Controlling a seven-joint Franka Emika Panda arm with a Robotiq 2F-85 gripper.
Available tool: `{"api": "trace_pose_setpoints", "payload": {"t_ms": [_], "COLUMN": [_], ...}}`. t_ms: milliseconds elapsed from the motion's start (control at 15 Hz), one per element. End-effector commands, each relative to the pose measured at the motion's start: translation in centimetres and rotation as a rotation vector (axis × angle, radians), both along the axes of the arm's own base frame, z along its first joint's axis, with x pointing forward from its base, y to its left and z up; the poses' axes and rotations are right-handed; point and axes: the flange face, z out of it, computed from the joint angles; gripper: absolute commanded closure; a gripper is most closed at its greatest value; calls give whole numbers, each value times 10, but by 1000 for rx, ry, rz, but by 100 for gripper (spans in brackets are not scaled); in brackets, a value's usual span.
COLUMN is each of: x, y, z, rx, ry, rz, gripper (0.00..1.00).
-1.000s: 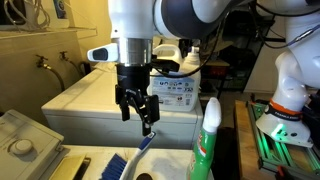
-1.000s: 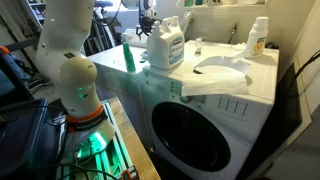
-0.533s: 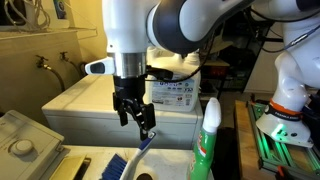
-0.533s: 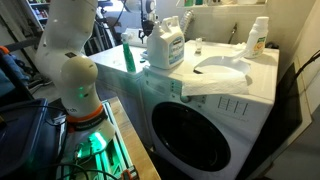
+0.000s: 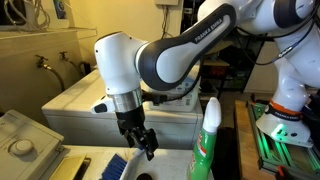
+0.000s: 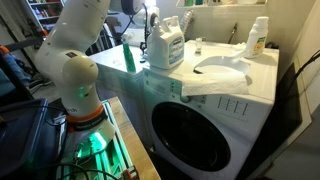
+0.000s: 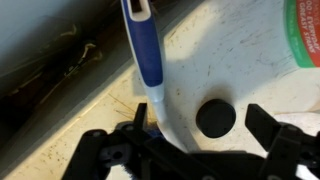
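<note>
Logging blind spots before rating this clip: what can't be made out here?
Whether the fingers clamp the blue-and-white handle: wrist view, its lower end hides behind them.
Handle's top: cut by the wrist view's upper edge.
Green bottle label: blurred, cut by the wrist view's right edge.

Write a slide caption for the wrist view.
Open gripper at the white end of a blue brush, with a black cap and a green bottle close by.
</note>
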Motion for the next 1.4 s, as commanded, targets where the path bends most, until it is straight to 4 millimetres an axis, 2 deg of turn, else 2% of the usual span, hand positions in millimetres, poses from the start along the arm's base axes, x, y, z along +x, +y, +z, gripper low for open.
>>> {"api": "trace_pose_setpoints", "payload": {"t_ms": [0,200,400,667,800,867,933,1067,1133,1200,1333], "x": [5,7,11,21,24,25,25,26,26,25,27], "y": [11,9,11,-2,-7,-9,-10,-13,-14,-14,-14], "z": [-8,-15,-17,-28,-35,-38,-41,-47,-49,-50,-47], "rx": [0,-19,-27,-105,-129,-137,-146,-158,-161,-163,-164], "ry": [-30,-38,-68,-114,-121,-120,-118,-110,-107,-107,-117], "rz": [34,31,28,33,32,32,32,32,31,32,30], "gripper": [1,3,2,5,14,21,32,36,51,62,75]}}
